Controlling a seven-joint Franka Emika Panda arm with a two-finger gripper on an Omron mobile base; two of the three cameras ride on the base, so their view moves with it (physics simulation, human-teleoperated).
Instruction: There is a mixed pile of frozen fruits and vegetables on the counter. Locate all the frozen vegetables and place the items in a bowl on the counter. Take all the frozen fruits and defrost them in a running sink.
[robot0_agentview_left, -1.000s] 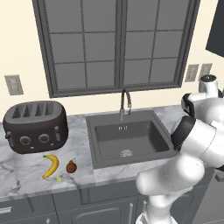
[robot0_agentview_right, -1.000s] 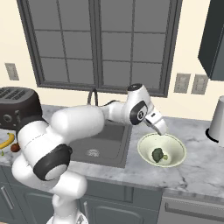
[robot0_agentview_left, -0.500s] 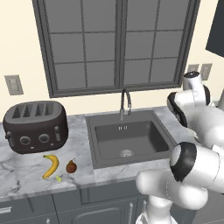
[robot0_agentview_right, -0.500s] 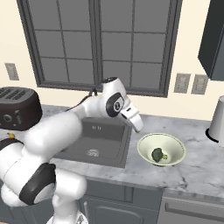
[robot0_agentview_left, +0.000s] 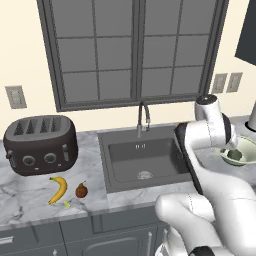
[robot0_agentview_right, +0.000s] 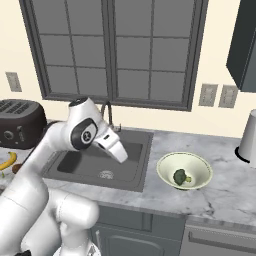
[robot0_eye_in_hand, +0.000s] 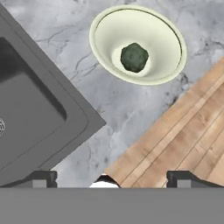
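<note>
My gripper (robot0_agentview_right: 121, 155) hangs open and empty over the right side of the dark sink (robot0_agentview_right: 95, 162). In the hand view its fingertips (robot0_eye_in_hand: 41, 178) stand wide apart above the counter (robot0_eye_in_hand: 113, 100) edge, with the sink (robot0_eye_in_hand: 30, 118) at left. The pale green bowl (robot0_eye_in_hand: 153, 30) holds the broccoli floret (robot0_eye_in_hand: 134, 57); from the right base the bowl (robot0_agentview_right: 200, 165) with the broccoli (robot0_agentview_right: 181, 176) lies right of the gripper. Left of the sink (robot0_agentview_left: 142, 157) lie the banana (robot0_agentview_left: 57, 189), the brown fruit (robot0_agentview_left: 81, 190) and the yellow-green sliver (robot0_agentview_left: 66, 204).
A dark toaster (robot0_agentview_left: 40, 145) stands behind the pile. The arched faucet (robot0_agentview_left: 143, 117) rises at the back of the sink. A pale kettle (robot0_agentview_right: 247, 135) sits at the far right of the counter. Wooden floor (robot0_eye_in_hand: 183, 131) shows beyond the counter's front edge.
The arm has swung left, from above the bowl to over the sink's right side. The gripper stayed open and the broccoli stayed in the bowl.
</note>
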